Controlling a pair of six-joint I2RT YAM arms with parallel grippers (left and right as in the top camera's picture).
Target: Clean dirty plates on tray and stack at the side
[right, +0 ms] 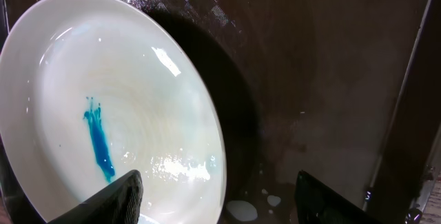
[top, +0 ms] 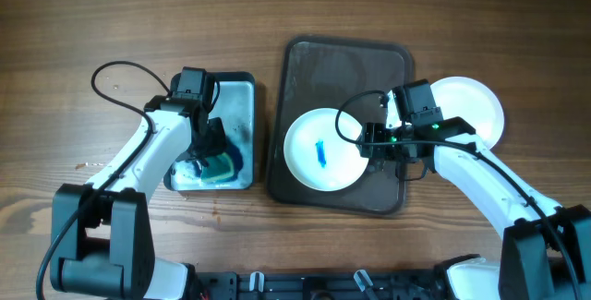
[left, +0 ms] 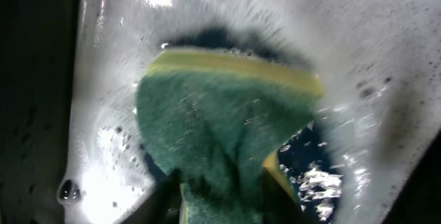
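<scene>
Left gripper (top: 216,150): down in the grey tray (top: 242,88), at the sponge (left: 220,127). In the wrist view the sponge runs back between the fingers, but the tips are barely in frame, so I can't tell if it's clamped or loose.

Tray (top: 346,60): long axis runs away from the robot. One dirty plate (top: 309,148) sits on its near half, with a blue smear (top: 320,152) at the centre.

Right gripper (top: 367,143): jaws wide and holding nothing. It straddles the plate's right rim, with one finger (right: 124,196) over the plate's inside and the other finger (right: 331,200) out over bare tray. There's a gap between the rim and the outer finger.

Key relation: the plate lies to the left of the right gripper, with its rim already between the jaws. It's round, so there's no axis to line up. The right arm is the nearer one. The sponge hand is well apart, across the tray's left edge.

My read is that the right steadies the plate and the left brings the sponge over to wipe. Risk is the shallow rim slipping.

Clean plate (top: 476,106): on the table (top: 74,23) just right of the tray. Can't tell how many are stacked.
</scene>
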